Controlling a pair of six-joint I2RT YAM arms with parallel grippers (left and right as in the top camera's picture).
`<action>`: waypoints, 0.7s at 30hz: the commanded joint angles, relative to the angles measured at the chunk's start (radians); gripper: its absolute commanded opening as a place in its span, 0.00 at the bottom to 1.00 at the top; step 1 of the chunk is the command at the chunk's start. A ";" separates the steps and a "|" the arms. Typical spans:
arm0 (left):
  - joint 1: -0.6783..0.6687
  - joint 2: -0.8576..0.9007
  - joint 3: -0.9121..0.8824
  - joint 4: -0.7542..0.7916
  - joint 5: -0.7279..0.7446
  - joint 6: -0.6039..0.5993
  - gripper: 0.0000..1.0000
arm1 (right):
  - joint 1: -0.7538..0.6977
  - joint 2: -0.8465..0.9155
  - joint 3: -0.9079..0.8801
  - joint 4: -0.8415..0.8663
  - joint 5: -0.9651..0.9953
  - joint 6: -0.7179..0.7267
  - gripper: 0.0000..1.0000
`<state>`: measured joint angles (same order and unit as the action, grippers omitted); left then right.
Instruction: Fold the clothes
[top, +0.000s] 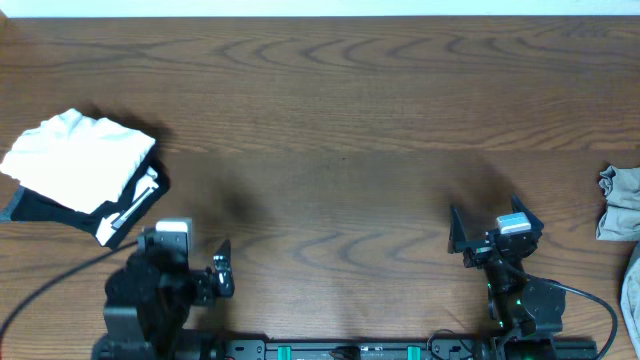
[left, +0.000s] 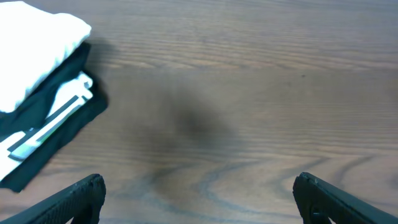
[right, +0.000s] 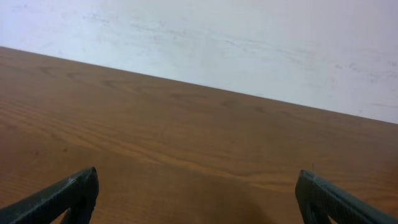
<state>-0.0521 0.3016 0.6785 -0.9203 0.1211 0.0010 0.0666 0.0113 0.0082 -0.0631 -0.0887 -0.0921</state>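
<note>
A folded white T-shirt (top: 78, 160) lies at the table's left edge on top of a folded dark garment (top: 135, 212) with a white print. Both show in the left wrist view, the white shirt (left: 34, 50) above the dark garment (left: 59, 134). A grey-beige garment (top: 620, 203) lies crumpled at the far right edge. My left gripper (top: 205, 275) is open and empty near the front edge, right of the pile; its fingers (left: 199, 196) frame bare wood. My right gripper (top: 490, 232) is open and empty at the front right; its fingers (right: 198, 193) frame bare wood.
The wooden table (top: 330, 130) stretches between the two piles. A pale wall (right: 249, 43) rises behind the table's far edge. More grey cloth (top: 632, 300) hangs at the right border. A black cable (top: 50, 285) trails from the left arm.
</note>
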 joint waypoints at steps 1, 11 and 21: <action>0.006 -0.102 -0.090 -0.003 -0.050 0.013 0.98 | -0.007 -0.006 -0.003 -0.003 0.003 -0.014 0.99; 0.006 -0.297 -0.373 0.286 -0.063 0.013 0.98 | -0.007 -0.006 -0.003 -0.003 0.003 -0.014 0.99; 0.006 -0.300 -0.671 0.882 -0.063 0.014 0.98 | -0.007 -0.006 -0.003 -0.003 0.003 -0.014 0.99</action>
<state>-0.0521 0.0093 0.0380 -0.0551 0.0708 0.0013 0.0666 0.0109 0.0082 -0.0631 -0.0887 -0.0921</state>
